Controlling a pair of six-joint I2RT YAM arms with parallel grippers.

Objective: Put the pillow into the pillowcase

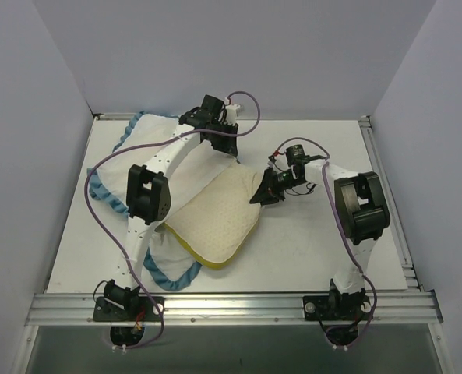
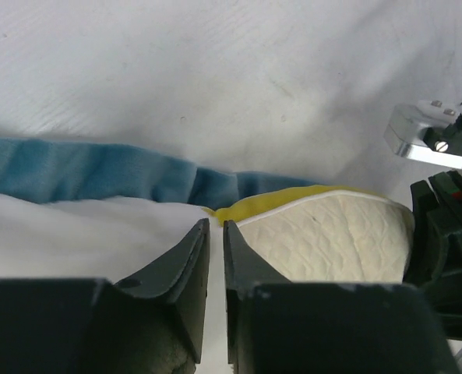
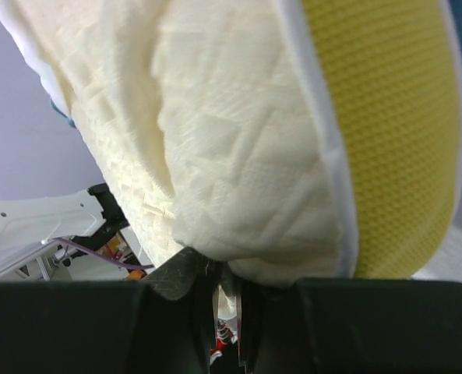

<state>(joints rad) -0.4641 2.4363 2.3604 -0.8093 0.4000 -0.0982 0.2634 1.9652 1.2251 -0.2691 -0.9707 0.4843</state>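
The pillow (image 1: 215, 218) lies near the middle of the surface (image 1: 308, 249), cream and dimpled, turned so one corner points to about 5 o'clock. Its olive-yellow side band (image 1: 190, 251) runs along the near edge. Its 9 o'clock half rests on the pillowcase (image 1: 156, 144); its 3 o'clock end is over bare surface.

The right claw (image 1: 260, 189) sits at the pillow's 3 o'clock edge. From the right wrist, that claw (image 3: 209, 269) is pinched together on a bunched fold of the cushion (image 3: 238, 156), with the yellow band (image 3: 386, 117) curving off toward 2 o'clock.

The pillowcase spreads from roughly 11 o'clock round to 7 o'clock of the pillow, plain white side up. Its teal ruffled trim (image 1: 104, 195) shows along the 9 o'clock edge and again at the near corner, about 7 o'clock.

The left claw (image 1: 227, 146) is at the pillow's 12 o'clock corner, where the white cloth rises to meet it. Seen from the left wrist, this claw (image 2: 216, 224) has its two fingers drawn almost together, with only a thin slit between them and white cloth in it, so it looks clamped on the cover's edge. Just past the tips, at 12 to 2 o'clock, the teal trim (image 2: 98, 171) meets the yellow band (image 2: 277, 202), and the cream cushion (image 2: 332, 234) lies at 3 o'clock.
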